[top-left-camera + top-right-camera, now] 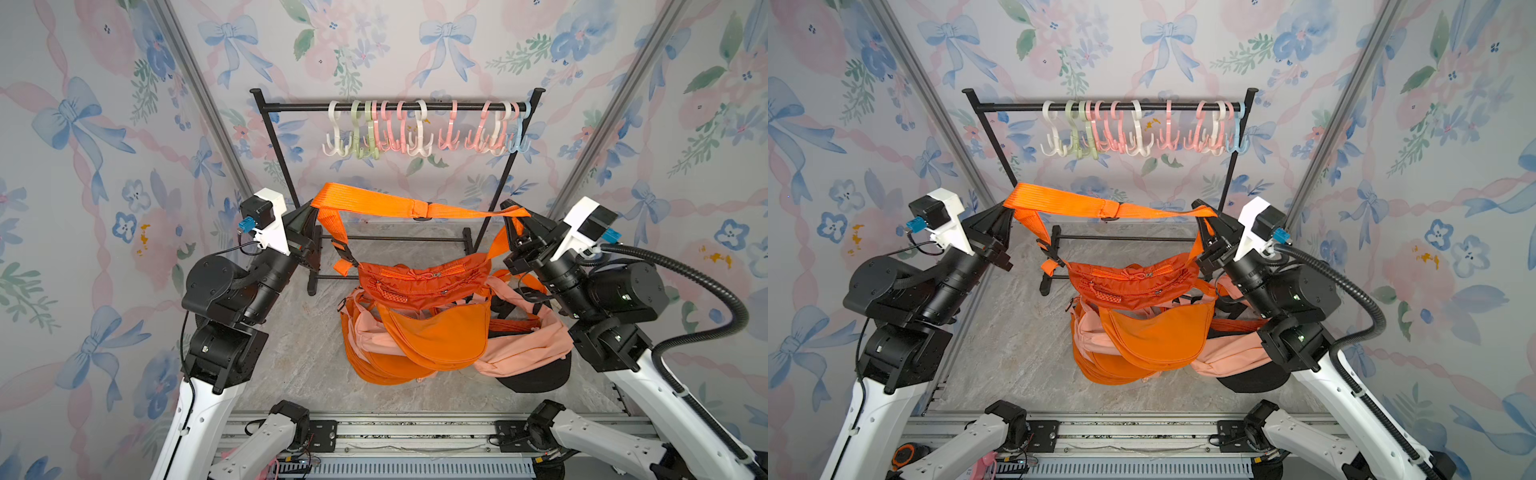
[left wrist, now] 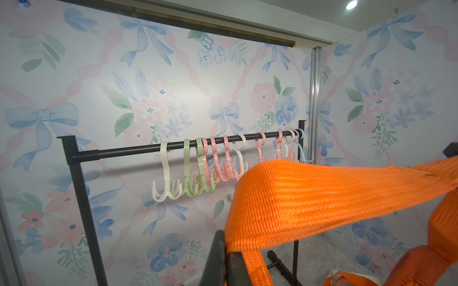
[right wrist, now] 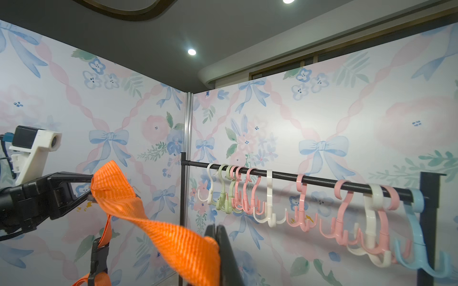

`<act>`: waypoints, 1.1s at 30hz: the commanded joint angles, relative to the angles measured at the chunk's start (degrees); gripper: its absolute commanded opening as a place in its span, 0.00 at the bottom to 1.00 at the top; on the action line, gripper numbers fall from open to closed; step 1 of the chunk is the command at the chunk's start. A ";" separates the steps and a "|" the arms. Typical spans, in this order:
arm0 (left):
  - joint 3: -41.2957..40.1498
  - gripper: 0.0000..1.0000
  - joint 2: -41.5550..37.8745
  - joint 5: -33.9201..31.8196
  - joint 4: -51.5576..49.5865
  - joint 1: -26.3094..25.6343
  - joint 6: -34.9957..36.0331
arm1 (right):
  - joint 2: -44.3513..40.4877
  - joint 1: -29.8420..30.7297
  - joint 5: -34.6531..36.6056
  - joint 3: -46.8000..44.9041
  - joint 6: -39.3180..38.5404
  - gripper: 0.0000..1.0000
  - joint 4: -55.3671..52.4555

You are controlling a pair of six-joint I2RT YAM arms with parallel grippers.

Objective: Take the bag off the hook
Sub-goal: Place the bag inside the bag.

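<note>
The orange bag [image 1: 419, 282] [image 1: 1133, 282] hangs in mid-air by its wide orange strap [image 1: 374, 203] [image 1: 1067, 203], in front of and below the rack. The strap is stretched between my two grippers. My left gripper [image 1: 313, 205] [image 2: 226, 245] is shut on the strap's left end. At the strap's right end my right gripper [image 1: 517, 214] [image 3: 216, 230] is shut on it too. Several pastel plastic hooks [image 1: 419, 129] [image 3: 270, 213] hang on the black rail [image 1: 291, 107], all bare. No strap touches any hook.
Under the hanging bag lies a pile of orange and pink bags [image 1: 415, 345], with a black one [image 1: 536, 380] at the right. The black rack's legs [image 1: 313, 266] stand behind them. Floral walls close in on both sides and the back.
</note>
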 commanded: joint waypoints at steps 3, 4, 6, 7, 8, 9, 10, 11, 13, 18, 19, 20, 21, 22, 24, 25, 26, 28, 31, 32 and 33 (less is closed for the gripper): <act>-3.36 0.00 -3.43 1.63 2.85 -1.57 -5.17 | -6.22 1.31 2.78 -3.26 0.06 0.00 -5.58; -4.32 0.00 -4.27 0.94 2.86 -1.86 -5.91 | -7.34 1.42 3.08 -3.81 0.26 0.00 -6.38; -6.43 0.00 -6.27 0.07 2.90 -2.65 -7.02 | -9.99 1.68 3.82 -5.19 0.52 0.00 -8.03; -7.19 0.00 -7.13 -0.07 2.86 -2.84 -7.57 | -11.11 1.70 4.09 -5.72 0.55 0.00 -8.74; -7.92 0.00 -8.01 0.03 2.86 -3.05 -8.18 | -12.20 1.69 4.44 -6.22 0.76 0.00 -9.52; -8.52 0.00 -8.85 0.10 2.86 -3.21 -8.58 | -13.22 1.71 4.85 -6.67 0.75 0.00 -10.46; -8.96 0.00 -9.42 -0.05 2.86 -3.28 -8.77 | -13.96 1.67 5.08 -6.91 0.67 0.00 -11.40; -9.49 0.00 -10.18 -0.85 2.78 -3.37 -8.78 | -14.80 1.70 5.60 -7.09 0.40 0.00 -13.01; -10.63 0.00 -11.27 -4.60 2.11 -3.37 -8.37 | -16.23 1.66 7.99 -7.48 -0.59 0.00 -15.92; -14.00 0.00 -10.53 -6.52 0.57 -3.32 -9.75 | -20.15 1.62 15.27 -12.04 -2.67 0.00 -18.93; -14.93 0.00 -9.89 -5.78 0.66 -3.33 -10.74 | -20.51 1.52 16.01 -12.96 -2.88 0.00 -19.56; -15.97 0.00 -9.23 -5.48 0.69 -3.39 -11.63 | -20.67 1.53 16.61 -13.63 -3.03 0.00 -20.27; -16.95 0.00 -8.90 -5.46 0.85 -3.49 -12.18 | -20.63 1.41 17.28 -14.16 -3.15 0.00 -20.80; -18.17 0.00 -8.46 -5.75 1.27 -3.74 -12.74 | -20.42 1.36 18.10 -14.70 -3.37 0.00 -21.13; -20.39 0.00 -7.52 -6.09 2.44 -4.19 -13.36 | -19.52 0.78 20.05 -16.02 -3.89 0.00 -21.25; -21.12 0.00 -6.77 -6.20 3.12 -4.50 -13.73 | -18.73 0.22 20.89 -16.75 -4.20 0.00 -20.93; -21.74 0.00 -5.84 -6.33 3.73 -4.79 -13.95 | -17.81 -0.26 21.74 -17.68 -3.99 0.00 -20.11; -22.43 0.00 -3.82 -6.55 4.88 -5.37 -14.29 | -15.64 -1.45 22.17 -19.72 -3.48 0.00 -17.40; -22.86 0.00 -0.12 -7.24 6.64 -6.41 -14.38 | -11.52 -3.83 21.42 -21.73 -1.73 0.00 -14.36; -22.97 0.00 1.18 -7.77 7.17 -6.77 -14.33 | -9.89 -4.98 21.13 -22.41 -0.93 0.01 -13.28; -23.09 0.00 2.54 -8.22 7.79 -7.07 -14.23 | -8.23 -6.35 20.67 -22.98 0.16 0.02 -12.22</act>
